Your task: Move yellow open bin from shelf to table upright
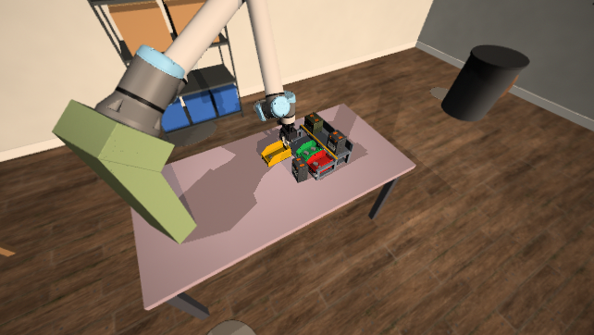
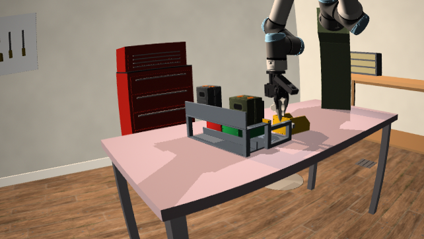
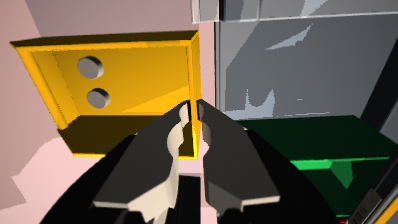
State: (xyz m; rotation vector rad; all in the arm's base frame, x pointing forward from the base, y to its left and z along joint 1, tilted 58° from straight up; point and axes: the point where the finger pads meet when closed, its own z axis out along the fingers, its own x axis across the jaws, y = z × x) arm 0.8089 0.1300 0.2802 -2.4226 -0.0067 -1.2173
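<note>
Pinching one wall of the yellow open bin [image 1: 276,154] [image 2: 300,125] [image 3: 125,75], gripper [image 1: 287,144] [image 2: 281,119] [image 3: 194,101] nearly closed, fingertips either side of the wall. Bin off the shelf [image 1: 327,172] [image 2: 216,115] [image 3: 300,65], just beside it, upright; whether its base touches the table [image 1: 287,208] [image 2: 148,148] [image 3: 20,185], cannot tell. Two grey round parts [image 3: 90,67] inside. Green bin [image 1: 309,149] [image 2: 231,131] [image 3: 315,135] and red bin [image 1: 321,161] [image 2: 214,125] sit in the shelf.

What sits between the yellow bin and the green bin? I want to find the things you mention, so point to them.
Between the yellow bin [image 1: 278,155] [image 3: 135,75] and green bin [image 1: 309,149] [image 3: 310,135], the wrist view shows a narrow strip of pink tabletop [image 3: 207,65] and the shelf's grey edge.
</note>
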